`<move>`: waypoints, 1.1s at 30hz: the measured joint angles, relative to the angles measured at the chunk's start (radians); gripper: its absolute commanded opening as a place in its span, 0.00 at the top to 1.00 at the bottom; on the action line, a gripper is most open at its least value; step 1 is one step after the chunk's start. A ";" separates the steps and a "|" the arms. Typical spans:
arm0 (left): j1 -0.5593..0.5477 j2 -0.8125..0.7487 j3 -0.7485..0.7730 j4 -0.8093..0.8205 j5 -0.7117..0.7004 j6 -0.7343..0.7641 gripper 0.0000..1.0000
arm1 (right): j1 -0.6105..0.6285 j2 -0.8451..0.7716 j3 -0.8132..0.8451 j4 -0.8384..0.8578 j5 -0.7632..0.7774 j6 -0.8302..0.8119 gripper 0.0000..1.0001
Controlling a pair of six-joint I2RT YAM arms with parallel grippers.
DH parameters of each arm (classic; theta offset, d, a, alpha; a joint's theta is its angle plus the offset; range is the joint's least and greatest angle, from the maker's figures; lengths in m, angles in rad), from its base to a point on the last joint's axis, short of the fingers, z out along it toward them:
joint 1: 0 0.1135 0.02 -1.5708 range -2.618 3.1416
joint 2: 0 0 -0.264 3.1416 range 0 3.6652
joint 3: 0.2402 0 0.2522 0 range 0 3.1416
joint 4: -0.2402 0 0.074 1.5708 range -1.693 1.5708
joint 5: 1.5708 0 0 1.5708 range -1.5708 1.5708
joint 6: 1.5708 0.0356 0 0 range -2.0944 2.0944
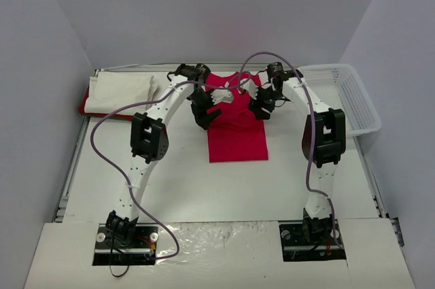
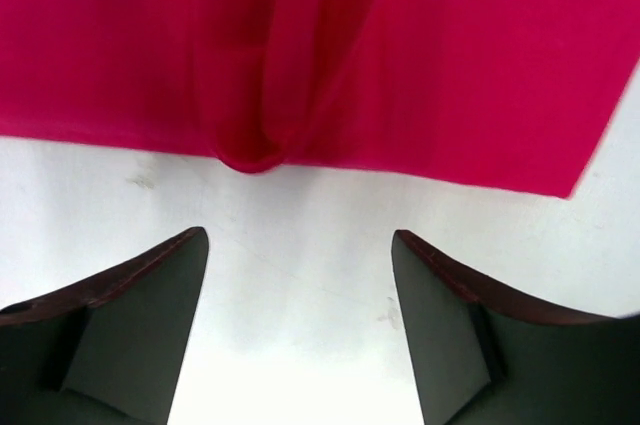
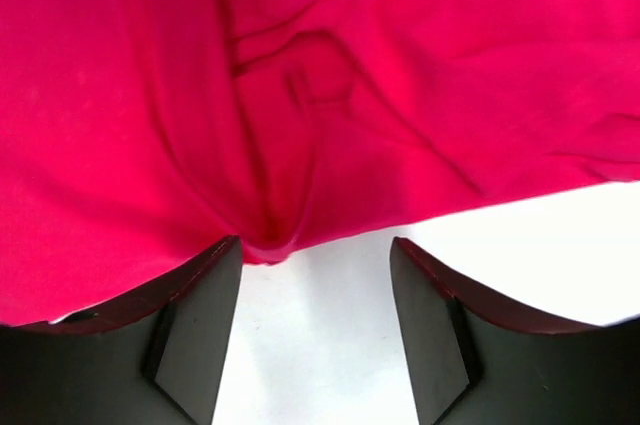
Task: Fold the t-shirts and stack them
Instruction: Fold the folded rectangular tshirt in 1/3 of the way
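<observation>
A bright red t-shirt (image 1: 236,132) lies folded into a narrow rectangle at the far middle of the table. My left gripper (image 1: 219,97) and right gripper (image 1: 249,88) hover at its left and right edges, both open. In the left wrist view the open left gripper (image 2: 300,235) sits over bare table, with the red t-shirt's (image 2: 400,55) edge and a small pucker just ahead of it. In the right wrist view the right gripper (image 3: 315,242) is open too. The red t-shirt's (image 3: 400,75) puckered edge lies by its left fingertip, and nothing is between the fingers. A folded white t-shirt (image 1: 122,90) rests on another red t-shirt (image 1: 85,107) at the far left.
A white plastic lattice basket (image 1: 346,95) stands at the far right corner. The white table (image 1: 204,187) stretches between the arms' bases and the red shirt. Grey walls close in the left, back and right sides.
</observation>
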 measured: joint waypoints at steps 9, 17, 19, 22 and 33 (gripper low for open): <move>0.037 -0.230 -0.345 -0.002 0.108 -0.072 0.24 | -0.002 -0.044 -0.024 0.122 0.003 0.167 0.70; 0.293 -0.533 -0.529 0.048 0.294 -0.097 0.23 | 0.078 -0.229 -0.246 0.128 0.003 0.247 1.00; 0.375 -0.608 -0.598 0.048 0.304 -0.097 0.22 | 0.118 -0.231 -0.272 0.127 0.004 0.250 1.00; 0.489 -0.720 -0.735 0.061 0.302 -0.090 0.21 | 0.172 -0.211 -0.298 0.122 0.003 0.253 1.00; 0.571 -1.067 -1.121 0.058 0.254 -0.062 0.20 | 0.208 -0.046 -0.274 0.121 0.006 0.274 1.00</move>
